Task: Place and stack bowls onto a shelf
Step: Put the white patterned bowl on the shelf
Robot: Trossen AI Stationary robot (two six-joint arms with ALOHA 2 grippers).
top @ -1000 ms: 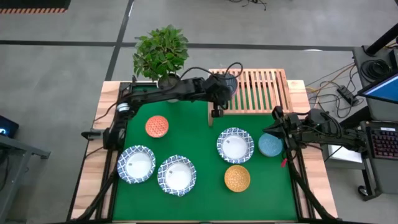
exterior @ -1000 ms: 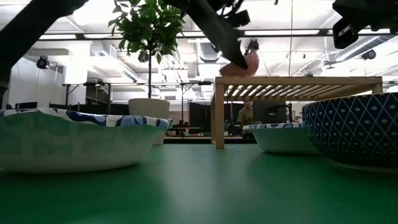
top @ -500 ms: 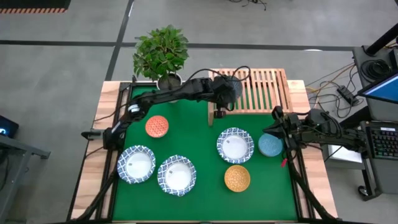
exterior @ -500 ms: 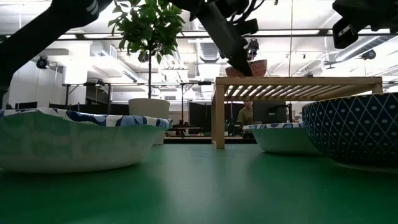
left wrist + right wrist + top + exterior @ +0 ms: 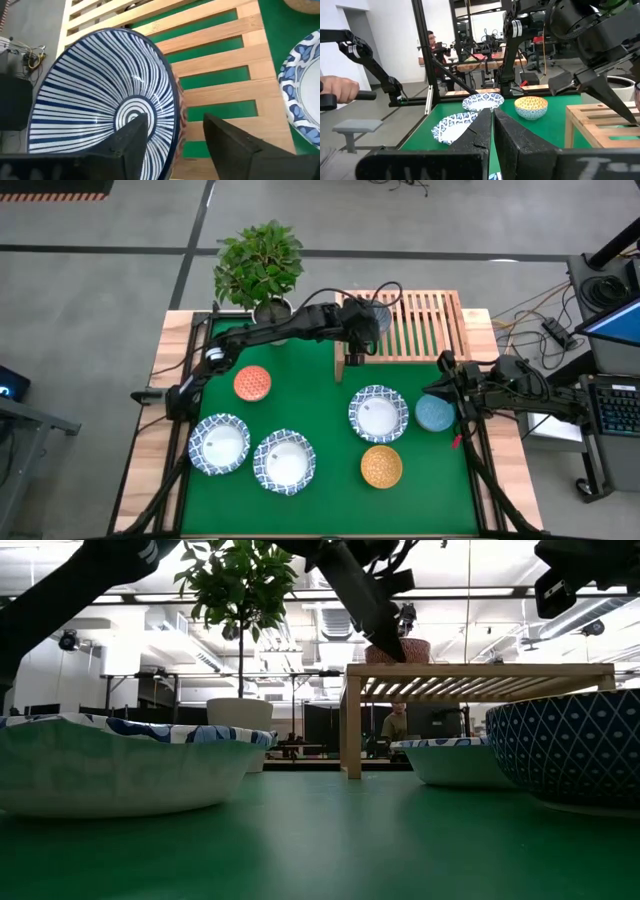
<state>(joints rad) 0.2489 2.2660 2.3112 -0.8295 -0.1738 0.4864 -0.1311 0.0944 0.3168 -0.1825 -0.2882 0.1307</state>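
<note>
A small bowl [image 5: 105, 95], blue-and-white striped inside and reddish outside, stands upright on its base on the left end of the light wooden shelf [image 5: 430, 320]. It shows on the shelf top in the low view [image 5: 400, 649]. My left gripper [image 5: 175, 132] is open over the bowl's near rim, one finger inside the bowl and one outside, with a gap showing beside the outer finger. My right gripper [image 5: 492, 125] is shut with nothing in it and waits at the table's right edge [image 5: 445, 375], beside a light blue bowl [image 5: 434, 413].
On the green mat lie an orange-red bowl [image 5: 252, 383], three wide white bowls with blue rims [image 5: 219, 444] [image 5: 285, 461] [image 5: 378, 413] and a yellow bowl [image 5: 381, 466]. A potted plant [image 5: 258, 265] stands at the far left, beside the shelf. The shelf's right part [image 5: 440, 310] is bare.
My left gripper has come down toward the shelf with the striped bowl. The bowl, a second ago tilted and lifted above the shelf's left end, now stands upright on the slats.
</note>
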